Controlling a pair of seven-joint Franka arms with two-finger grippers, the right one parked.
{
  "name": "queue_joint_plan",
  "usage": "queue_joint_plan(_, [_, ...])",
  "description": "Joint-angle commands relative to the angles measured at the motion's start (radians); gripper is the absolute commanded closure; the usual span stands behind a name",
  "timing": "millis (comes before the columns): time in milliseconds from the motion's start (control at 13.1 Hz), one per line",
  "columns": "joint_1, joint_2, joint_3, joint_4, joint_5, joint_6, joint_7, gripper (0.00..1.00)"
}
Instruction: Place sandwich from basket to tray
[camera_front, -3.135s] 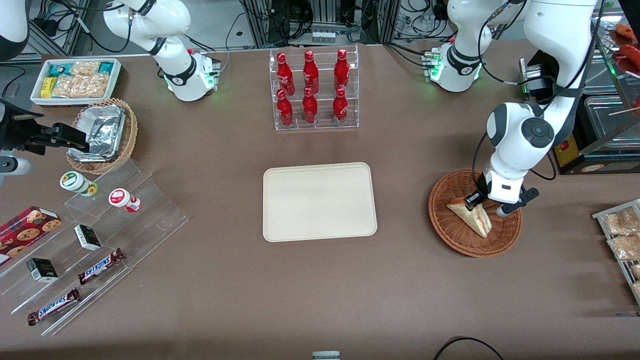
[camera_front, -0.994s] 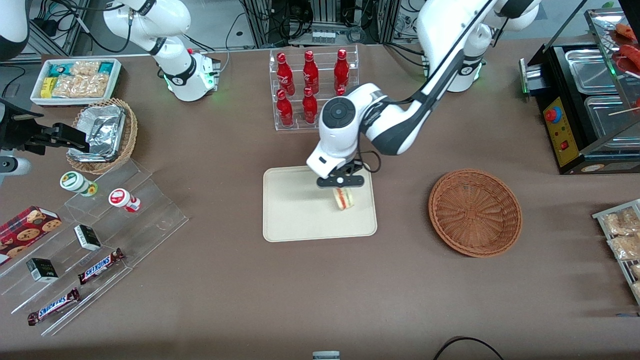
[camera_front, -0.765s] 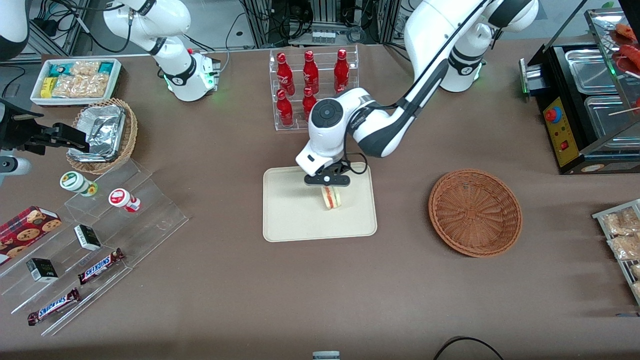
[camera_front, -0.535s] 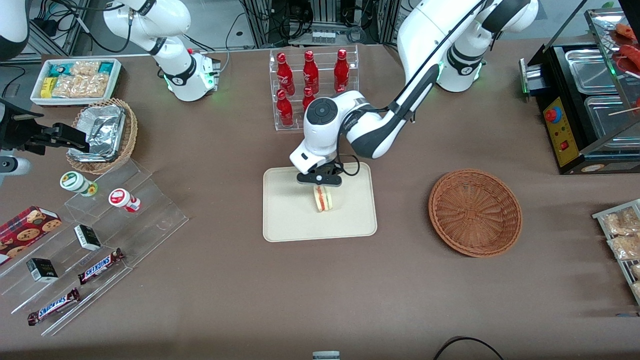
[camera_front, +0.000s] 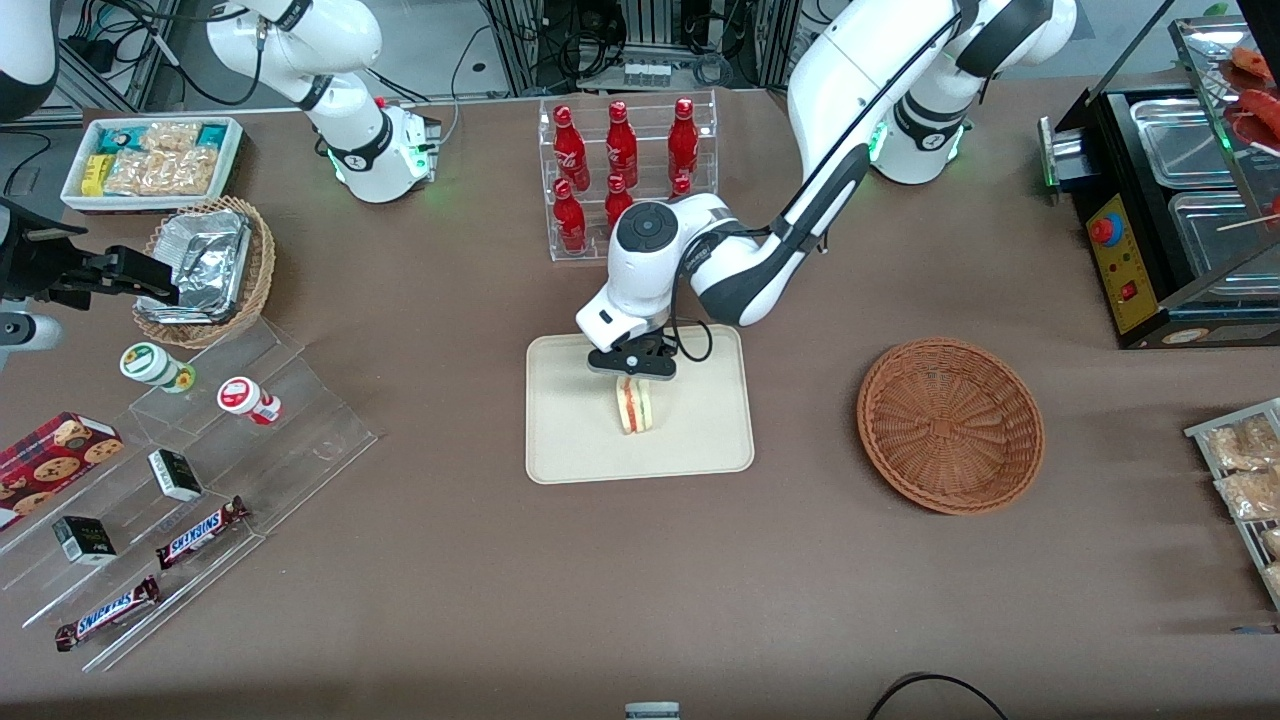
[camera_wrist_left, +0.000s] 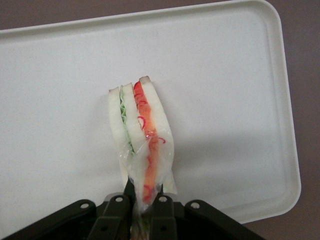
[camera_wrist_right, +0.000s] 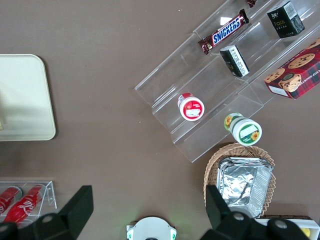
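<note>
My gripper (camera_front: 630, 372) hangs over the back part of the cream tray (camera_front: 570, 450) and is shut on the sandwich (camera_front: 634, 406), a wrapped white-bread wedge with red and green filling. In the left wrist view the sandwich (camera_wrist_left: 141, 135) hangs from the black fingers (camera_wrist_left: 116, 210), pinched at one tip, its cut edge facing the camera, with the tray (camera_wrist_left: 230, 75) spread beneath it. Whether the sandwich touches the tray I cannot tell. The reddish-brown wicker basket (camera_front: 950, 425) sits empty toward the working arm's end of the table.
A clear rack of red bottles (camera_front: 625, 180) stands just farther from the front camera than the tray, close to the arm's wrist. Toward the parked arm's end are a foil-filled wicker basket (camera_front: 205, 265), a white snack bin (camera_front: 150, 160) and acrylic steps with snacks (camera_front: 190, 480).
The gripper lifted the sandwich out of the basket and carried it across to the tray. Over the last second it kept sliding toward the tray's middle and sank a little.
</note>
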Motion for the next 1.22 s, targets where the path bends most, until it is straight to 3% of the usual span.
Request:
queue_joint_plan(0, [-0.017,0.006,0.011,0.001,0.026,0.029,-0.029,1.00])
queue_joint_plan(459, [-0.019,0.019,0.011,-0.008,0.053,0.027,-0.032,1.00])
queue_joint_plan(535, [-0.019,0.019,0.011,-0.008,0.053,0.018,-0.034,0.59])
queue_joint_plan(612, [-0.019,0.019,0.011,-0.006,0.053,0.017,-0.032,0.01])
queue_joint_plan(1147, [-0.023,-0.086,0.010,0.096,0.040,-0.221,-0.038,0.00])
